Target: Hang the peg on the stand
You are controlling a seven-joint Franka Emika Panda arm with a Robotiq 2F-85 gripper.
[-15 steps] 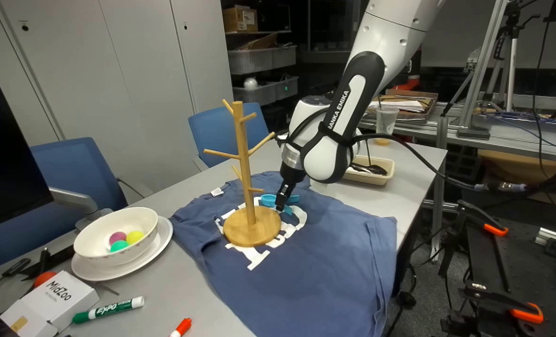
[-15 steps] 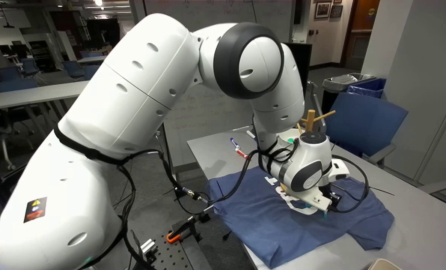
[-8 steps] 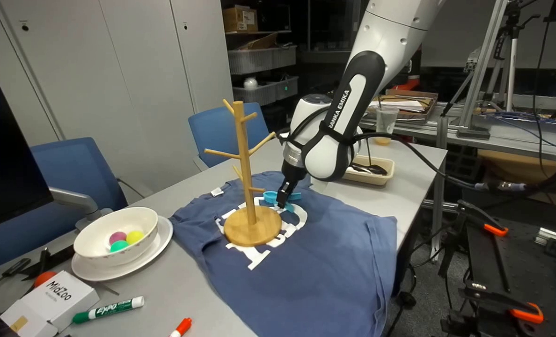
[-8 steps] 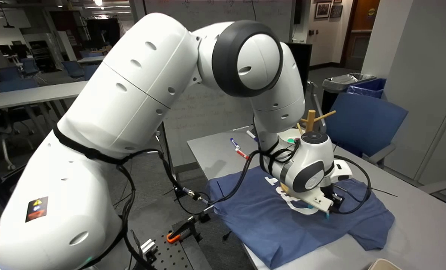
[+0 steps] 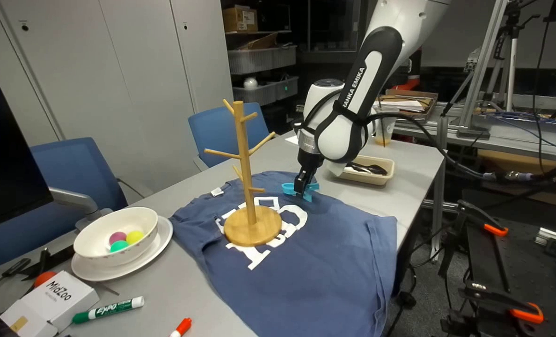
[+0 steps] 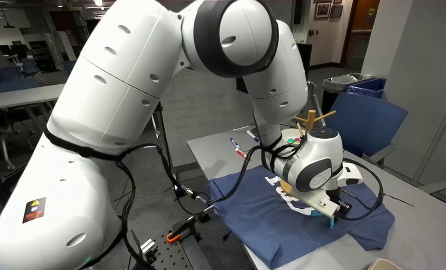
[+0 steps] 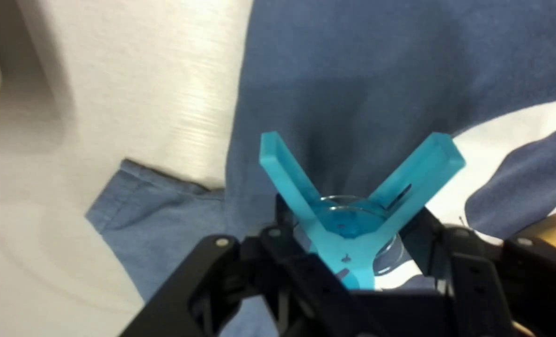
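- End effector (image 7: 351, 224), black, one: a finger to either side of the peg (image 7: 353, 248), pinching it at the root of its V.
- Peg, teal, one: between the fingers, over the shirt (image 5: 325, 252), apparently clear of it; two straight arms spread, narrow end partly hidden.
- Handling, as judged: light, stiff, smooth, sturdy; liable to twist in the pinch. Best hold: the root, as here; squeezing the arm tips may flex it.
- Shirt, blue, one: spread on the bench (image 5: 182, 281), beneath peg and stand (image 5: 245, 171).
- Stand, light wood, one: upright on the shirt, apart from the peg; visible arms bare.
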